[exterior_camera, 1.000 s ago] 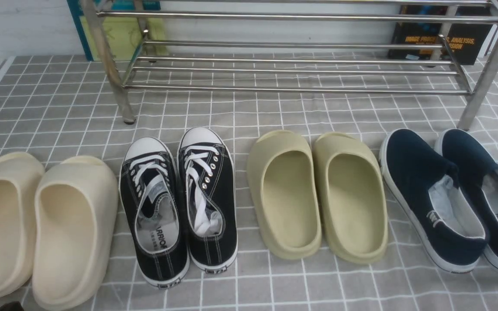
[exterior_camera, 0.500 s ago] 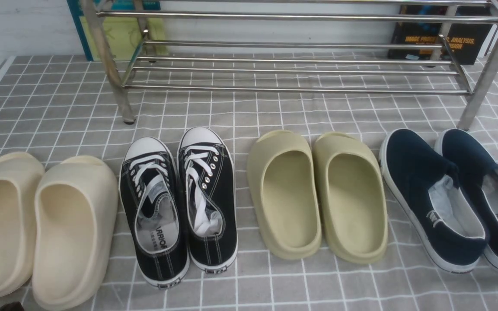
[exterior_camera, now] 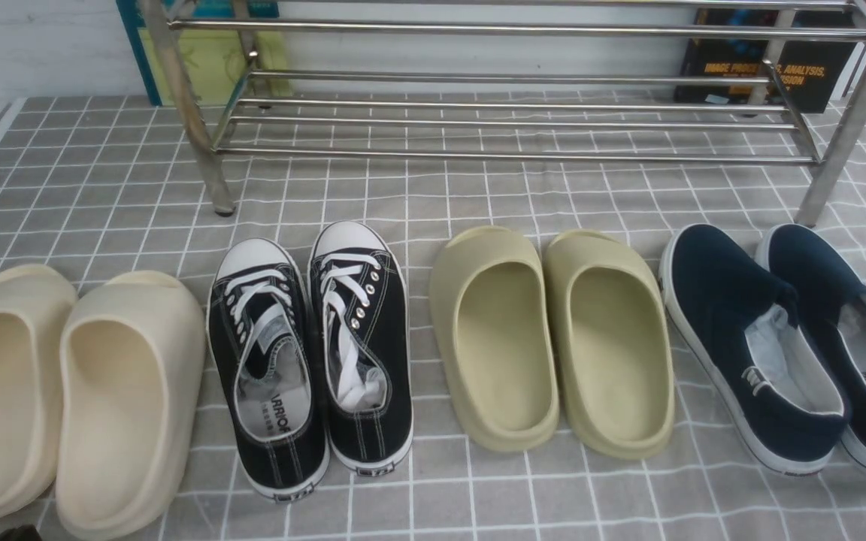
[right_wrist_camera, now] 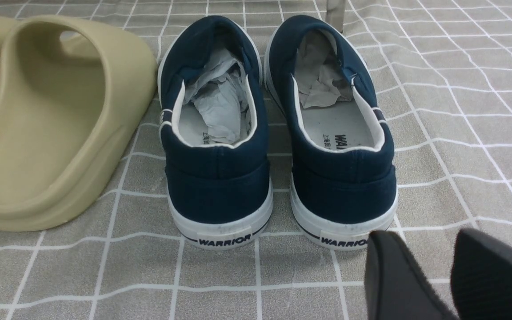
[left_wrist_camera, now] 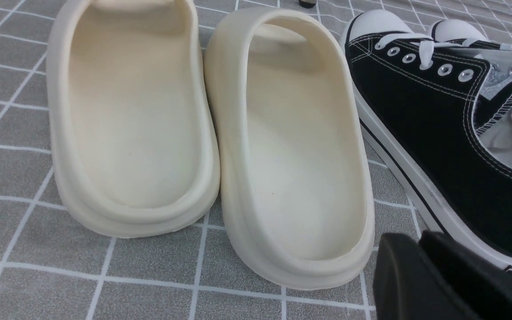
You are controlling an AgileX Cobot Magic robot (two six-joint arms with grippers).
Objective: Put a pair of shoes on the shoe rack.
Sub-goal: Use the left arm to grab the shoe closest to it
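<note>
The two black canvas sneakers, left [exterior_camera: 267, 368] and right [exterior_camera: 361, 338], stand side by side on the grey checked cloth, toes toward the shoe rack [exterior_camera: 508, 154] at the back. The rack's steel bar shelves hold nothing. In the left wrist view one sneaker [left_wrist_camera: 438, 133] lies just beyond my left gripper [left_wrist_camera: 416, 242], whose black jaws are pressed together and empty, near its heel. My right gripper [right_wrist_camera: 427, 249] is open and empty, low behind the heels of the navy slip-ons [right_wrist_camera: 342, 178], far from the sneakers.
Beige foam slides [exterior_camera: 128, 406] sit left of the sneakers and olive slides [exterior_camera: 497, 338] right of them. Navy slip-ons [exterior_camera: 749, 346] are at the far right. The rack's front posts [exterior_camera: 207, 173] stand on the cloth. Books [exterior_camera: 764, 71] lean behind the rack.
</note>
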